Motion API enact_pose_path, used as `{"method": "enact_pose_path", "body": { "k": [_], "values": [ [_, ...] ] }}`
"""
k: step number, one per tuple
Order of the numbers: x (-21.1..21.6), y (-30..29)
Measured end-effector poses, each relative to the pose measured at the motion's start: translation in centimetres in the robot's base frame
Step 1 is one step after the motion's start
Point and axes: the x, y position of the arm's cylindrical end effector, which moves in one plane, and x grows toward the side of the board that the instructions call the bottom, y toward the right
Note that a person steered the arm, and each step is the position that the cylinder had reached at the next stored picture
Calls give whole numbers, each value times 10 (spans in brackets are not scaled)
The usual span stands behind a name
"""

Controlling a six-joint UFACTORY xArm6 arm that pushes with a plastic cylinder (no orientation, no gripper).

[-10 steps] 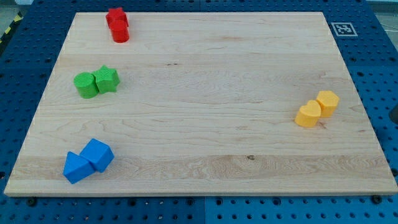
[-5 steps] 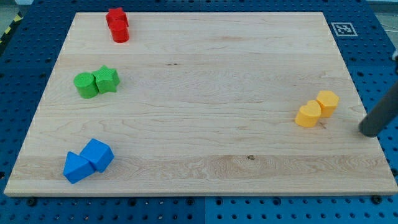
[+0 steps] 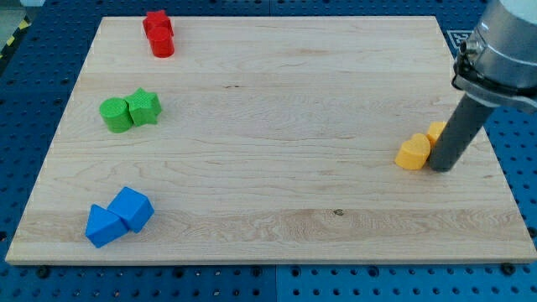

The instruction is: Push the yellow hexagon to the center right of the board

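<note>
Little yellow hexagon [image 3: 436, 132] looks light, hard and slidey on the table [image 3: 277, 101].
My tip [image 3: 442, 167], a plain rod end effector grasping nothing, sits touching its lower right; shove a flat side, not a corner.

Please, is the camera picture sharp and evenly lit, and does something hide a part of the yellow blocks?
Camera view: sharp, evenly lit, no strong glare on the board. The dark rod covers most of the yellow hexagon; my tip stands just right of the yellow heart-like block. The arm's grey upper part is cut off at the top right corner.
</note>
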Motion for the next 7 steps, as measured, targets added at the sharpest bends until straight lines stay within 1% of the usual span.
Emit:
{"method": "enact_pose_path", "body": {
  "k": [1, 3, 4, 5, 7],
  "values": [
    [-22, 0],
    [-35, 11],
    [-33, 16],
    [-48, 25],
    [-51, 25]
  ]
}}
